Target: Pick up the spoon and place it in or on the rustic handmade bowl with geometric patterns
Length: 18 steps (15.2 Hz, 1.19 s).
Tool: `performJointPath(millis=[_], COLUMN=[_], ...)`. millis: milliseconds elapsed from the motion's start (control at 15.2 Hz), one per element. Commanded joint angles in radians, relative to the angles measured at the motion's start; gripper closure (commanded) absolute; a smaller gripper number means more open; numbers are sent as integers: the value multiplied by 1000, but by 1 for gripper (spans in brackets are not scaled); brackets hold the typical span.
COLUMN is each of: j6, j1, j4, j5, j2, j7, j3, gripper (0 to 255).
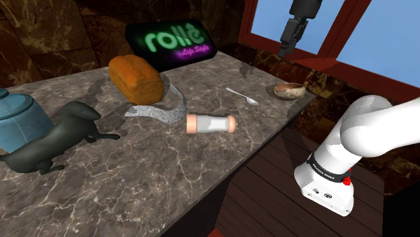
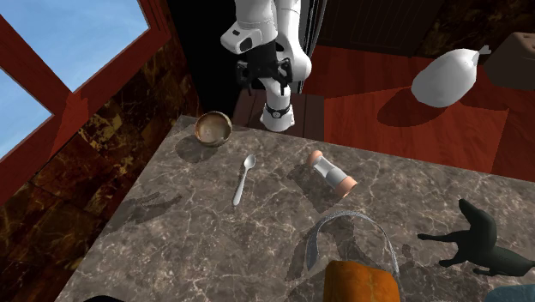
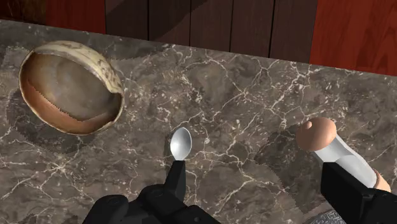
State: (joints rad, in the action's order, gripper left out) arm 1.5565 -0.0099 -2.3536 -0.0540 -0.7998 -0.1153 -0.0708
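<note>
The spoon (image 1: 242, 95) lies flat on the dark, white-veined stone desk (image 1: 168, 168), between the bowl (image 1: 289, 90) and a shaker (image 1: 211, 124) that lies on its side, and it is nearer to the bowl without touching it. The spoon is grey and shiny, with a small oval head and a thin straight handle. I judge it to be light, stiff and rather slippery. Because it lies so low on the hard stone, the best hold is probably across the narrow handle, near its middle. The hand (image 3: 254, 172) hangs high above the desk, its two fingers (image 3: 173, 184) spread apart with nothing between them. The bowl is round and brown inside, with a pale rim that has an uneven edge. Its pattern is faint from here, perhaps small marks. It looks like fired clay, so the spoon should be put in gently.
</note>
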Motion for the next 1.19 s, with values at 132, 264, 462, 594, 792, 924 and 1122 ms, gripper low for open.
performJointPath(millis=[132, 264, 462, 594, 792, 924, 1122], j6=[55, 109, 188, 237, 308, 351, 409], j1=[-4, -7, -11, -13, -15, -16, -17], j4=[-14, -22, -26, -22, -7, 9, 42], j5=[1, 1, -2, -5, -15, -25, -44], j2=[56, 116, 213, 282, 390, 465, 581], j7=[-5, -11, -20, -28, -40, -50, -67], j3=[-11, -23, -40, -52, -70, -81, -98], gripper=[0, 0, 0, 0, 0, 0, 0])
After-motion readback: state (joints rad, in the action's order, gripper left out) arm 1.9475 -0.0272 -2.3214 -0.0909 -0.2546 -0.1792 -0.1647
